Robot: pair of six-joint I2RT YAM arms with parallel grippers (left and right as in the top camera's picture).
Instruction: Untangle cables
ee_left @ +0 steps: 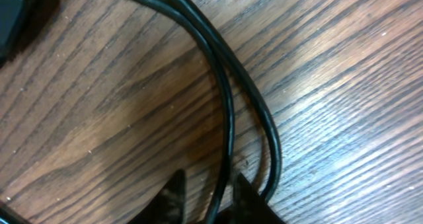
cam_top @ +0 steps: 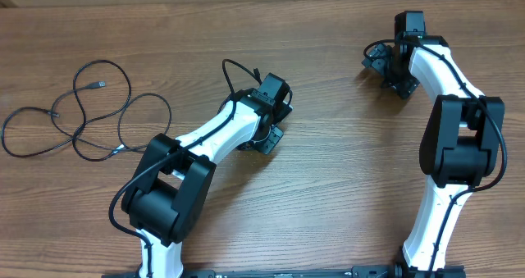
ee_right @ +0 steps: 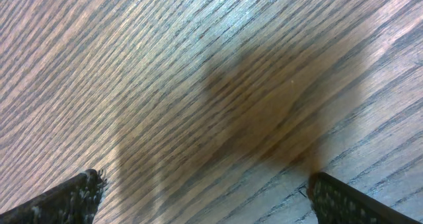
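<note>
A bunch of thin black cables (cam_top: 86, 118) lies looped on the wooden table at the far left, one small silver plug (cam_top: 100, 84) showing at its top. My left gripper (cam_top: 269, 137) is at the table's middle, well right of that bunch. In the left wrist view two black cords (ee_left: 228, 112) curve across the wood. One of them runs between the narrowly open fingertips of the left gripper (ee_left: 208, 179), unpinched; the other passes just outside the right finger. My right gripper (cam_top: 379, 65) sits at the back right, wide open (ee_right: 206, 181) over bare wood.
The wooden table (cam_top: 328, 188) extends all around both arms. Thicker black wires run along the white arms (cam_top: 221, 126). A dark object (ee_left: 10, 16) fills the top left corner of the left wrist view.
</note>
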